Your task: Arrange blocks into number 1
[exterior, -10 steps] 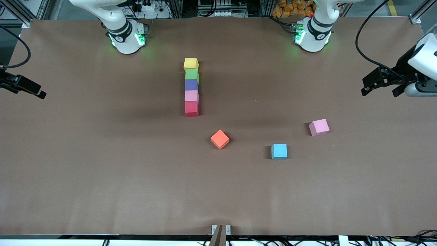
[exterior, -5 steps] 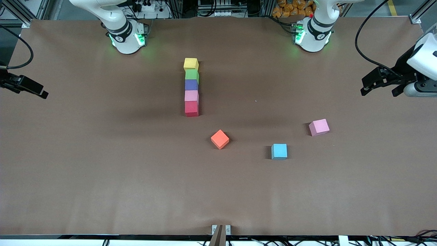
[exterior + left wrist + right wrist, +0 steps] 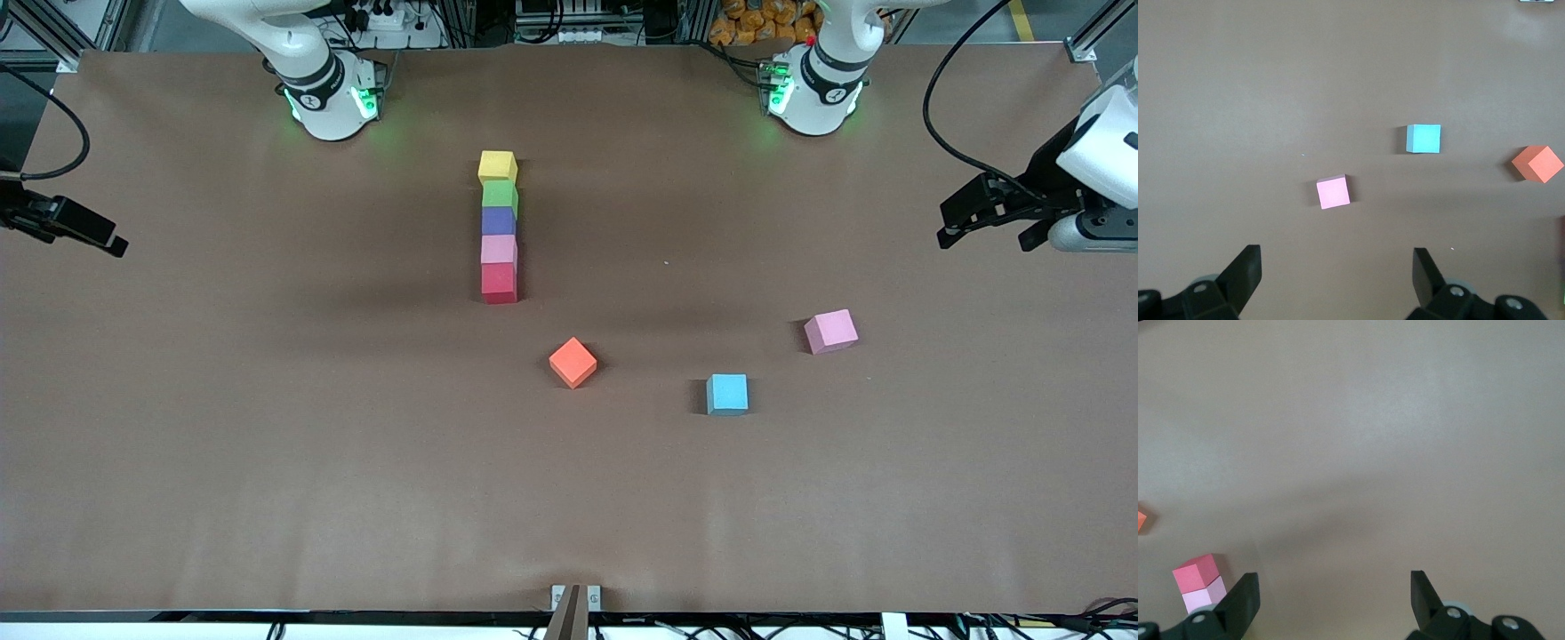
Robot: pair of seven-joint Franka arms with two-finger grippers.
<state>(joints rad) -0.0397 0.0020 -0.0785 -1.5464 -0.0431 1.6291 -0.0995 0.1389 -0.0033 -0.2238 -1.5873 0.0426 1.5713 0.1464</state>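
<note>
Five blocks form a straight touching column on the table: yellow [image 3: 498, 166] closest to the robot bases, then green [image 3: 500, 194], purple [image 3: 499, 220], pink [image 3: 499, 250] and red [image 3: 499, 283]. An orange block [image 3: 573, 362], a blue block [image 3: 727, 394] and a second pink block [image 3: 831, 331] lie loose, nearer the front camera. My left gripper [image 3: 987, 233] hangs open and empty over the left arm's end of the table; its wrist view shows the loose pink [image 3: 1333, 192], blue [image 3: 1423, 138] and orange [image 3: 1537, 163] blocks. My right gripper [image 3: 89, 236] hangs open and empty over the right arm's end.
The brown table cover [image 3: 267, 427] is bare around the blocks. The right wrist view shows the red block [image 3: 1197, 574] and the pink one [image 3: 1205, 595] of the column beside one finger. A small bracket [image 3: 575, 597] sits at the table's front edge.
Both grippers have crept slightly inward over the table ends. No block has moved.
</note>
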